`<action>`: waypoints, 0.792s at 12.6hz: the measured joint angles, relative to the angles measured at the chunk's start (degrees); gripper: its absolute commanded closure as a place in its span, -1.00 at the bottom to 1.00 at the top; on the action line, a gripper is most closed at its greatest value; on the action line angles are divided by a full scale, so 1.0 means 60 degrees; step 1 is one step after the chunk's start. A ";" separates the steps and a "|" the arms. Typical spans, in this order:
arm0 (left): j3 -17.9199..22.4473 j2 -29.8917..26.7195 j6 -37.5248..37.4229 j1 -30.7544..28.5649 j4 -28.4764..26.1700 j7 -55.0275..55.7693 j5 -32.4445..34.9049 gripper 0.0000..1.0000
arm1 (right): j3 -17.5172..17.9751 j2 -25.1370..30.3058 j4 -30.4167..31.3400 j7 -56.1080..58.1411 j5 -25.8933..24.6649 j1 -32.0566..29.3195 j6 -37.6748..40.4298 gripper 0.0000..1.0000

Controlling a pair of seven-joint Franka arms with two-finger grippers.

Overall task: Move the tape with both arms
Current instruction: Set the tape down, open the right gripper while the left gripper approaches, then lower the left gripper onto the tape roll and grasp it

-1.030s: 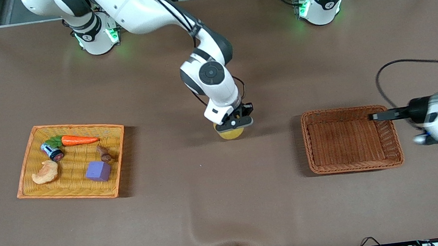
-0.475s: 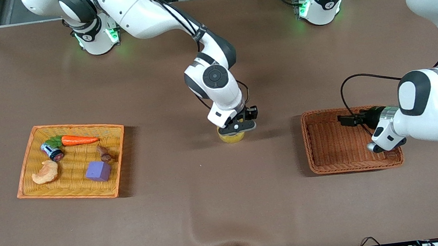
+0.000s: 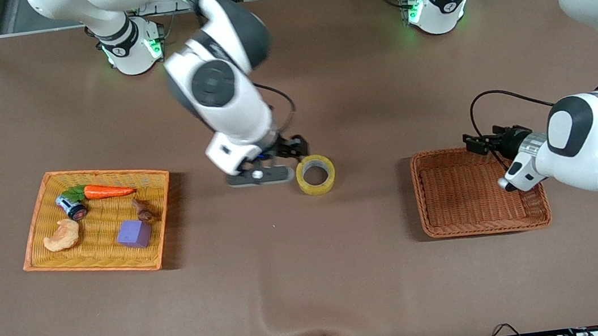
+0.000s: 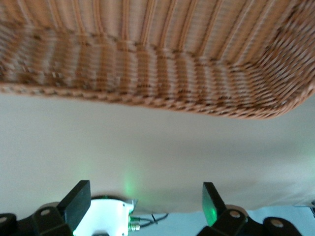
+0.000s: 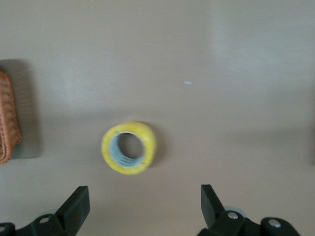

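Note:
The tape (image 3: 315, 174), a yellowish ring with a pale grey core, lies flat on the brown table near the middle, free of both grippers. It also shows in the right wrist view (image 5: 129, 147). My right gripper (image 3: 261, 176) is open and empty, up in the air beside the tape toward the right arm's end; its fingers (image 5: 74, 206) stand wide apart. My left gripper (image 3: 479, 143) is open and empty over the rim of the brown wicker basket (image 3: 483, 225); its fingers (image 4: 76, 204) are wide apart, with the basket (image 4: 157, 49) close ahead.
An orange woven tray (image 3: 48, 261) at the right arm's end holds a carrot (image 3: 108, 190), a croissant toy (image 3: 62, 236), a purple cube (image 3: 134, 232) and small items. The basket's edge (image 5: 7, 118) shows in the right wrist view.
The right gripper has let go of the tape, risen and swung toward the right arm's end. The left gripper has moved from the basket's outer end to over its rim.

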State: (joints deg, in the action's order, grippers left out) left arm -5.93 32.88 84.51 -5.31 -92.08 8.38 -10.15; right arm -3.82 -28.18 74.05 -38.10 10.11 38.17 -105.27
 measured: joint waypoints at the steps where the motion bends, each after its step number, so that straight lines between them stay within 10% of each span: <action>1: -0.0031 -0.0016 -0.0086 0.0035 -0.0080 0.0164 0.0001 -1.00 | -0.0050 0.0467 0.0486 0.0146 -0.0011 -0.0274 0.0103 -1.00; 10: -0.0255 -0.0262 -0.0110 0.2615 0.0821 0.2948 0.0005 -1.00 | -0.0248 0.4139 0.2740 0.3542 -0.0090 -0.4167 0.2068 -1.00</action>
State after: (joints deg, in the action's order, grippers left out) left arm -7.46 31.31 83.85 10.38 -87.15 26.07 -10.12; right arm -5.31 -3.35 90.49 -16.84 9.57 13.16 -92.87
